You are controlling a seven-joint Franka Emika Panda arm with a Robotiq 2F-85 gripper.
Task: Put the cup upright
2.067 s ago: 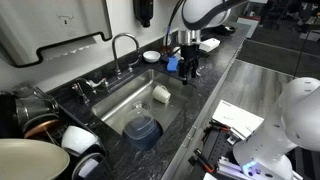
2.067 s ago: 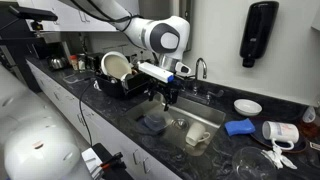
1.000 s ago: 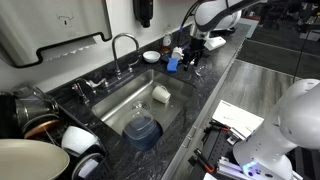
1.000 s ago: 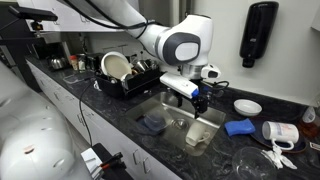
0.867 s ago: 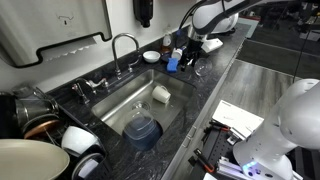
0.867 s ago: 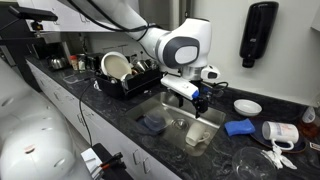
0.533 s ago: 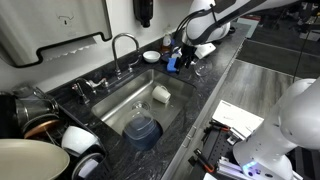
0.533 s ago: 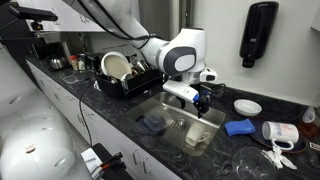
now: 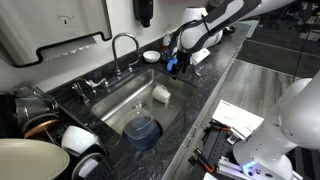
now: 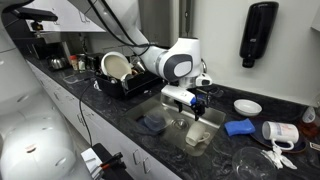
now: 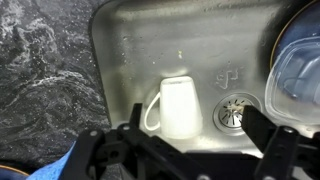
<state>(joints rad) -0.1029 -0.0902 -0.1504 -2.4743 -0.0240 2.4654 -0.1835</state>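
The cream-white cup (image 11: 178, 107) lies on the steel sink floor (image 11: 130, 60) next to the drain (image 11: 237, 110), its handle to the left. It also shows in both exterior views (image 9: 161, 94) (image 10: 197, 134). My gripper (image 11: 185, 150) is open and empty, above the cup, with its dark fingers (image 11: 268, 135) spread either side of it and not touching. In the exterior views the gripper (image 9: 178, 66) (image 10: 199, 108) hangs over the sink's end near the counter.
A clear plastic container sits on a dark blue dish in the sink beyond the drain. The faucet (image 9: 125, 45) stands behind the sink. A white bowl (image 10: 247, 106), a blue sponge (image 10: 238, 127) and a dish rack (image 10: 120, 75) stand on the black counter.
The arm has swung across the sink, and the gripper has come down over the cup. The cup and the clear container have not moved.
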